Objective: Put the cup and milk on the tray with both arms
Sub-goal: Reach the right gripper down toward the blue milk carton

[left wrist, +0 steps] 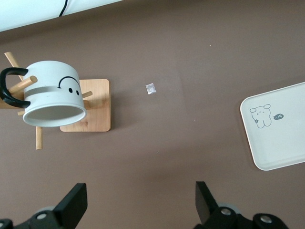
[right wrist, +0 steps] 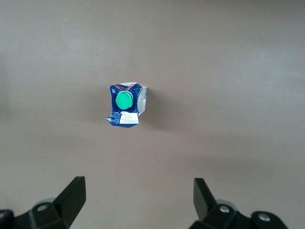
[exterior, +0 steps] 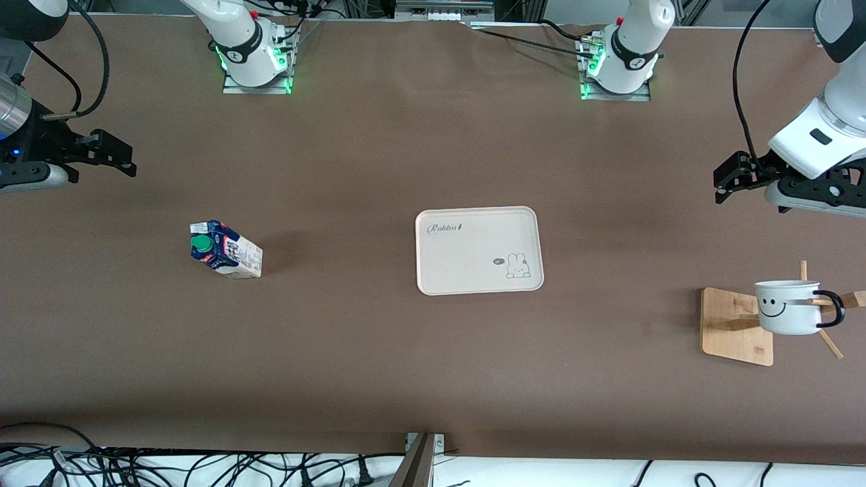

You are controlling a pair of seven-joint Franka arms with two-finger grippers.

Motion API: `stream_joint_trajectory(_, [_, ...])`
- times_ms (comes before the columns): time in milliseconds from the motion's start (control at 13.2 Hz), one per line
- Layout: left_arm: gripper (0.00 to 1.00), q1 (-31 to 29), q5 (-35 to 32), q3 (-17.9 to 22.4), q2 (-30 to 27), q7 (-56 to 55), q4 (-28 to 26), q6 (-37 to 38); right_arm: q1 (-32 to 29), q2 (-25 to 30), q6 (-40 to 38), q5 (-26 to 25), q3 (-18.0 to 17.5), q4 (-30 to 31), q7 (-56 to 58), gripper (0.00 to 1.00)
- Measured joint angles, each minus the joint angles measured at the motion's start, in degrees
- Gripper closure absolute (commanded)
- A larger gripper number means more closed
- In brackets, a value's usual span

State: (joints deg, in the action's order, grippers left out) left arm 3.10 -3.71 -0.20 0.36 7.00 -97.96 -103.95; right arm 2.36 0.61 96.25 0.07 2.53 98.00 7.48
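We've got both grippers spread wide, holding nothing: left gripper point(left wrist: 138, 210) up near the cup point(left wrist: 51, 98) hung on its wooden stand point(left wrist: 93, 109), right gripper point(right wrist: 138, 207) above the milk point(right wrist: 125, 106); tray point(exterior: 479, 250) sits between, reachable by both.

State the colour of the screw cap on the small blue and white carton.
Green screw cap, seen best in the right wrist view.

Cream tray point(exterior: 473, 270) mid-table, bare. Milk point(exterior: 226, 249) upright toward right arm's end. Cup point(exterior: 788, 308) hung on wooden stand point(exterior: 734, 328).
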Motion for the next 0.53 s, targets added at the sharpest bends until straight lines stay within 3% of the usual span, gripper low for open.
stream_joint_trajectory(532, [0.00,0.00,0.00,0.00,0.00,0.00,0.00,0.02,-0.01,0.00,-0.39,0.04,0.00,-0.04,-0.01,0.00])
